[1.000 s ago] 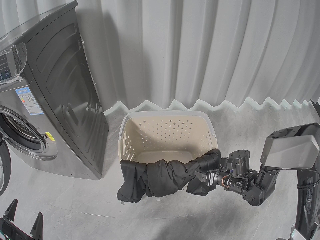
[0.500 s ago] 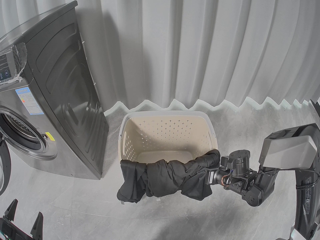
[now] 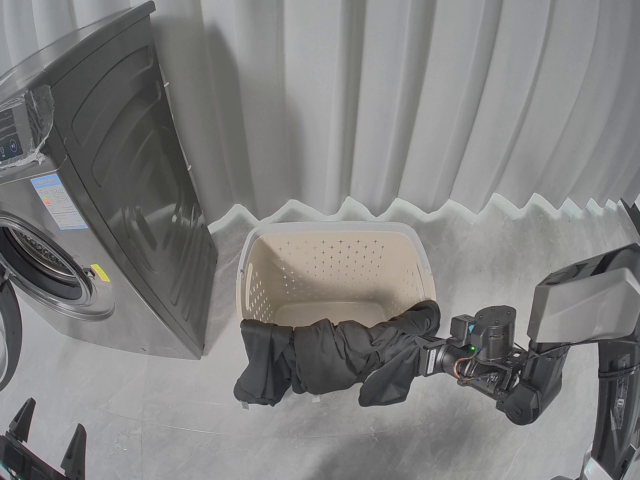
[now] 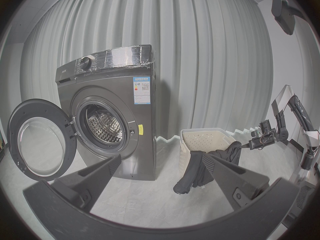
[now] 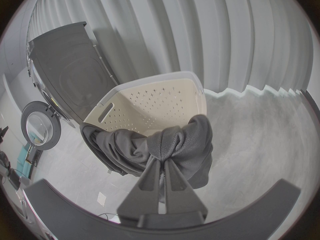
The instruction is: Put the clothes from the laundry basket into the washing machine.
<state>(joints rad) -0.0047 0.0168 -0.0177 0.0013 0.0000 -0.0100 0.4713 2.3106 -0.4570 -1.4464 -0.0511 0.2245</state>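
A black garment (image 3: 320,358) hangs over the near rim of the cream laundry basket (image 3: 333,261), part of it trailing down the outside toward the floor. My right gripper (image 5: 162,160) is shut on the black garment (image 5: 180,144) at its right end, beside the basket's right front corner (image 3: 417,351). The grey washing machine (image 3: 100,188) stands to the left with its round door (image 4: 40,139) swung open and the drum (image 4: 103,125) showing. My left gripper (image 3: 47,431) hangs low at the near left, open and holding nothing, its fingers (image 4: 96,174) spread wide.
White curtains (image 3: 400,88) close off the back behind the basket. Bare grey floor (image 3: 200,428) lies between the basket, the machine and my arms. The open machine door (image 3: 8,328) juts out at the far left edge.
My right gripper has pulled back to the right with the garment's end, and a flap of the cloth now hangs lower beside the basket's front. The left arm has not moved.
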